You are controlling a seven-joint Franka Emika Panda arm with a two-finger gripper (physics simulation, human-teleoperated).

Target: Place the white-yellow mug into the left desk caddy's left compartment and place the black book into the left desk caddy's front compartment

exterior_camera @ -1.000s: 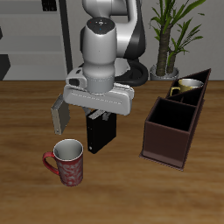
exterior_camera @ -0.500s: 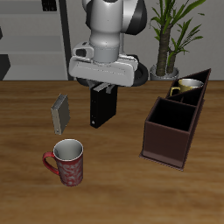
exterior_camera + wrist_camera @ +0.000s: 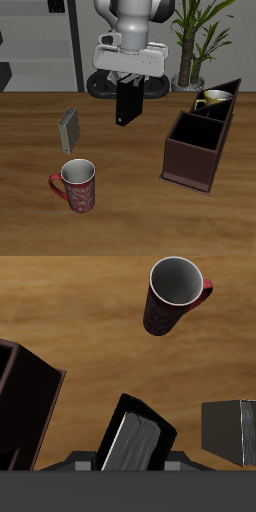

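Red patterned mug [image 3: 76,186] sits nearest the table's front edge, upright, well clear of the action. Small grey book [image 3: 68,128] stands farther back, also apart. Mid-scene: gripper [image 3: 128,88] is clamped on the top of the black book [image 3: 126,104], book hanging upright w/ no contact to the tabletop [image 3: 30,220] as far as the exterior view shows. Wrist view confirms: black book [image 3: 135,436] held betw. the fingers, white page edges showing. Then the left desk caddy [image 3: 197,150], dark brown, big section nearest the book. White-yellow mug [image 3: 213,99] is already sitting in a narrow section at the caddy's far end, so mug half looks done.

Step in hand: carry book over to the front compartment. To do it well: keep height enough to clear the caddy's slanted near wall, keep book vertical, centre it over the opening before lowering, don't release till the bottom edge is inside. Risk: book swings or clips the rim, tilts the caddy.
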